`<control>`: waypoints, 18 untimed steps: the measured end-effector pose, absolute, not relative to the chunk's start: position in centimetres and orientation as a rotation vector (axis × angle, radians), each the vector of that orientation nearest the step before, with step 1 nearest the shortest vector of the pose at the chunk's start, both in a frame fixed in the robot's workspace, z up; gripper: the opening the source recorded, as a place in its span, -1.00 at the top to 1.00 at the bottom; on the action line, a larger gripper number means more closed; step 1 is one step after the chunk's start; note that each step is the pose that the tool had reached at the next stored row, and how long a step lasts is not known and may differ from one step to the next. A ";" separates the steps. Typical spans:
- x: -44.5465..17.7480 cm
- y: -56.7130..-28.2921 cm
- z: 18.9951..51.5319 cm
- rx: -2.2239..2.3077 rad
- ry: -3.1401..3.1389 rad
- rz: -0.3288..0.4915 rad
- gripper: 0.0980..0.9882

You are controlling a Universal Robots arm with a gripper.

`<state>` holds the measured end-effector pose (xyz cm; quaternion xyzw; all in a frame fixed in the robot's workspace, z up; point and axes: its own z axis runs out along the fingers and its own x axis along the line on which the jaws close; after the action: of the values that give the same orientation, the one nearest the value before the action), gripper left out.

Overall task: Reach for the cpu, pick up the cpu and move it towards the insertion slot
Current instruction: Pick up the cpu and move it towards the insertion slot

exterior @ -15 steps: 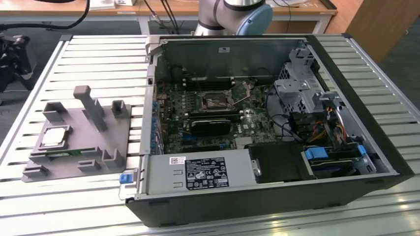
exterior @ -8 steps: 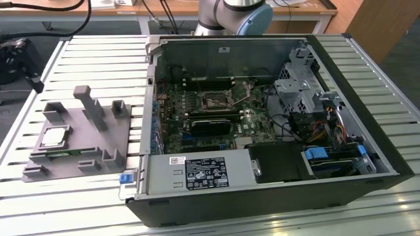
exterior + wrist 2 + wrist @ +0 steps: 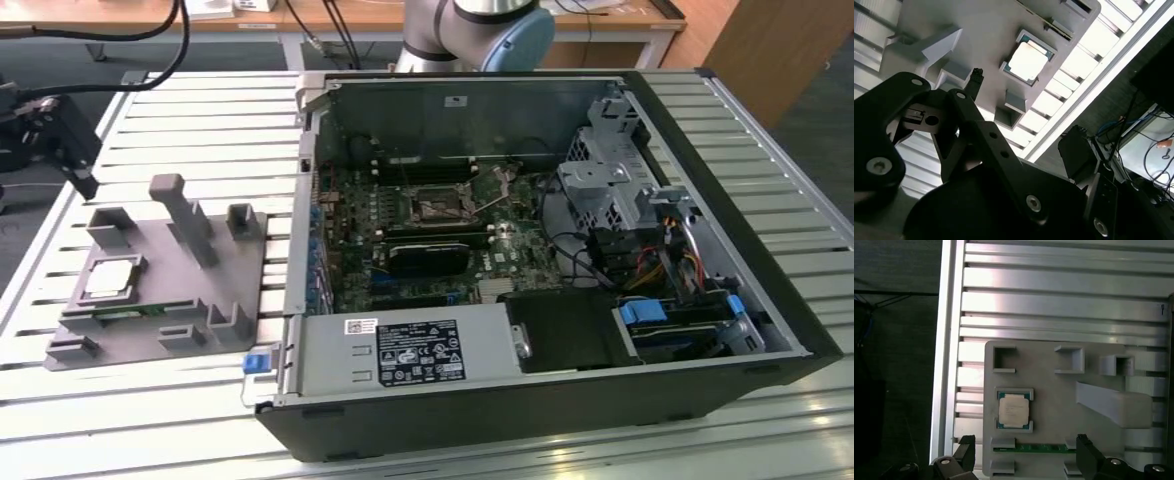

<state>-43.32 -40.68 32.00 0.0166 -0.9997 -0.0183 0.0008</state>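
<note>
Cpu (image 3: 1014,410) on grey holder (image 3: 1054,395), seemingly beneath spread end effector (image 3: 1025,445).

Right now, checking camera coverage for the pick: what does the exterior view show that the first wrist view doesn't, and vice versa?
Exterior view adds the open computer case with the insertion slot on its motherboard. First wrist view adds a close look down from the gripper, open, poised by the grey fixture's edge. Both show the cpu resting in that fixture on the slatted table.
</note>
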 end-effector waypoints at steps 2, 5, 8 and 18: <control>-43.3 -40.7 31.6 0.052 -3.139 -0.058 -0.76; -43.4 -40.7 31.1 0.053 -3.139 -0.057 -0.76; -43.5 -40.8 30.5 0.054 -3.138 -0.058 -0.76; -43.6 -40.9 28.7 0.057 -3.136 -0.058 -0.76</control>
<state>-43.64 -40.88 28.72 0.0182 -0.9997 -0.0184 0.0024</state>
